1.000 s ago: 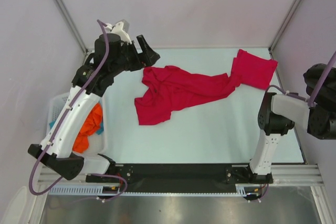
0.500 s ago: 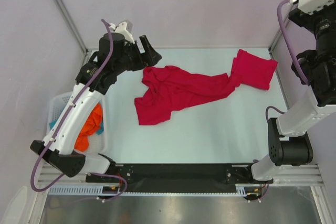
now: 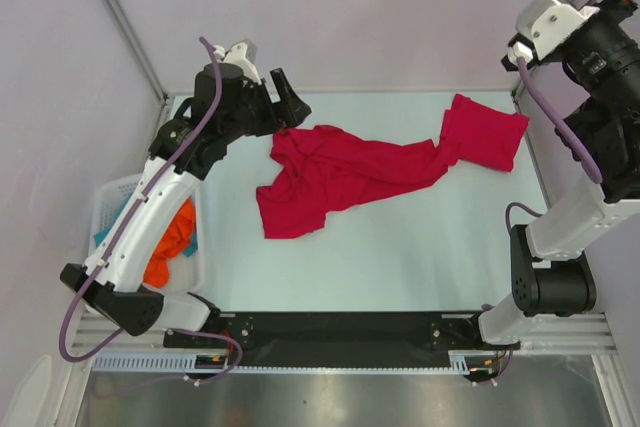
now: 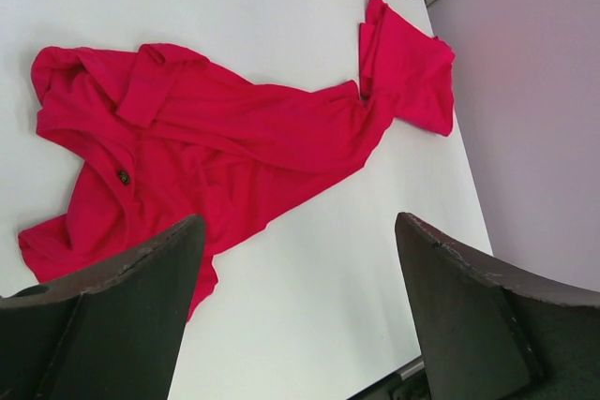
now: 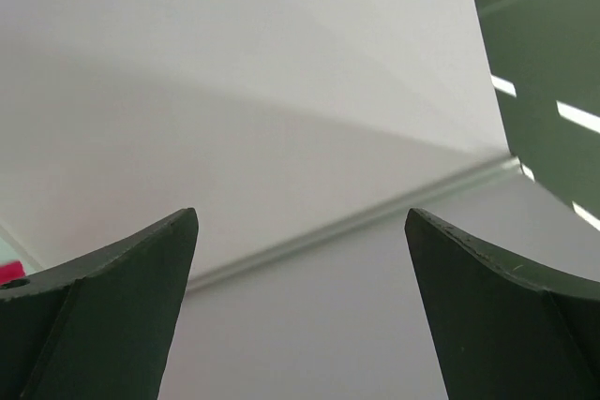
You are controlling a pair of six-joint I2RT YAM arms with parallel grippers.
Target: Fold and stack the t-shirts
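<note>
A crumpled crimson t-shirt lies spread across the middle of the table, and it also shows in the left wrist view. Its folded end lies at the far right corner; in the left wrist view it shows at the top right. My left gripper is open and empty above the table just beyond the shirt's far left end; its jaws stand wide apart. My right arm is raised high at the back right. My right gripper is open, empty and faces the wall.
A white basket holding orange and teal cloth stands off the table's left edge. Enclosure walls and metal posts close the back and sides. A black rail runs along the near edge.
My right arm has swung across from the right edge to the back right, staying high. My left gripper has barely moved. The cloth has not moved.
</note>
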